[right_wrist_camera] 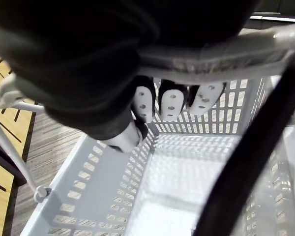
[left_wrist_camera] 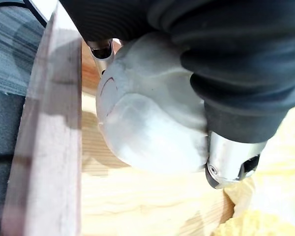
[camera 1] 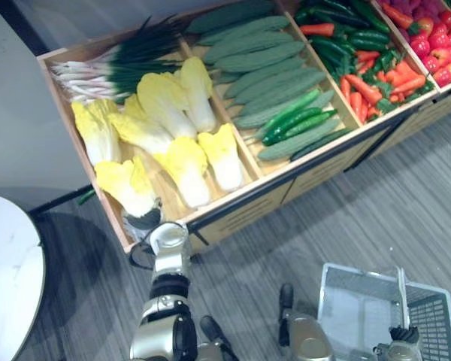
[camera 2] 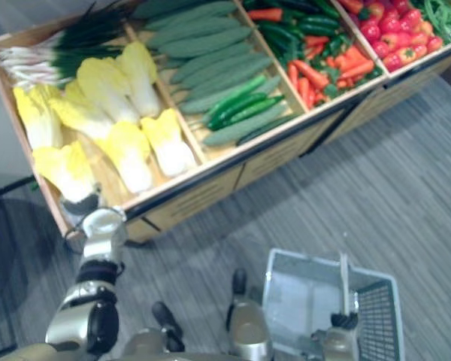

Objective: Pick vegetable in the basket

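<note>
We log the left hand (camera 1: pixel 145 219) clamped on the white base of a napa cabbage (camera 1: pixel 126 185); it lies in the wooden produce bin (camera 1: pixel 316 171). Right hand (right_wrist_camera: pixel 169 103) curled round the handle (right_wrist_camera: pixel 211 61) of the grey basket (camera 1: pixel 361 301).

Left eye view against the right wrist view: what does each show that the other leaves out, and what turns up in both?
Left eye view: a wooden stand of napa cabbages, scallions, cucumbers and chillies, with the left robot hand on the nearest cabbage, at its base. Right wrist view: the basket, its perforated walls up close, and fingers curled round its handle. Both: that grey basket, the right robot hand holding it, and grey striped floor.
</note>
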